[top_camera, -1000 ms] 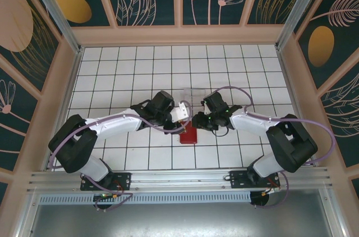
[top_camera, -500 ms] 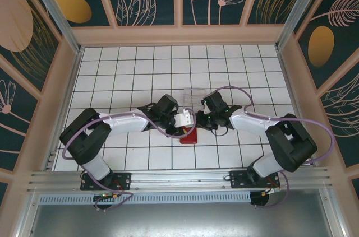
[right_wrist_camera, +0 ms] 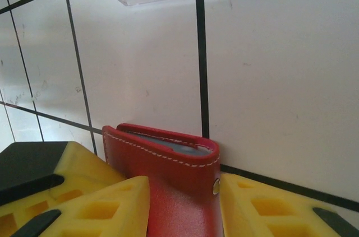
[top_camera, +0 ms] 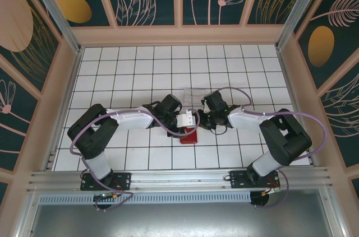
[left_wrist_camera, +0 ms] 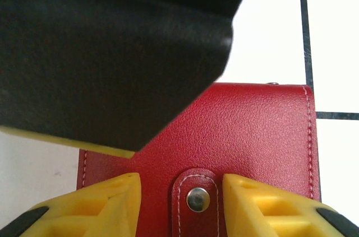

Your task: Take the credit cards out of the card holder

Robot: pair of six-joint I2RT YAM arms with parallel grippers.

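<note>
Centre of the overhead view: my two arms meet above the red card holder (top_camera: 189, 136), which shows just below both grippers on the white tiled table (top_camera: 140, 63). A clear plastic box (top_camera: 193, 92) sits just above them in the frame.

My right gripper (right_wrist_camera: 184, 184) is part open at the card holder. In the right wrist view the wallet stands between my two yellow pads but is not gripped. Its folded top edge rises in the lower middle of the frame. Grey layers show inside that edge, and I cannot tell whether they are credit cards or sleeves. A silver snap (right_wrist_camera: 216, 186) shows on the wallet's right side, beside the right-hand pad. At lower left a yellow-and-black finger (right_wrist_camera: 33, 184) lies just beside the left-hand pad.

My left gripper (left_wrist_camera: 180, 184) is spread, gripping nothing. Its yellow fingers, at the bottom of the left wrist view, stand either side of the strap tab (left_wrist_camera: 185, 220). The right-hand one is at the tab's edge and the left-hand one is a little apart from it. The wallet's red face spans the lower right of that frame. A black finger (left_wrist_camera: 112, 52) with a yellow edge covers the upper left.
</note>
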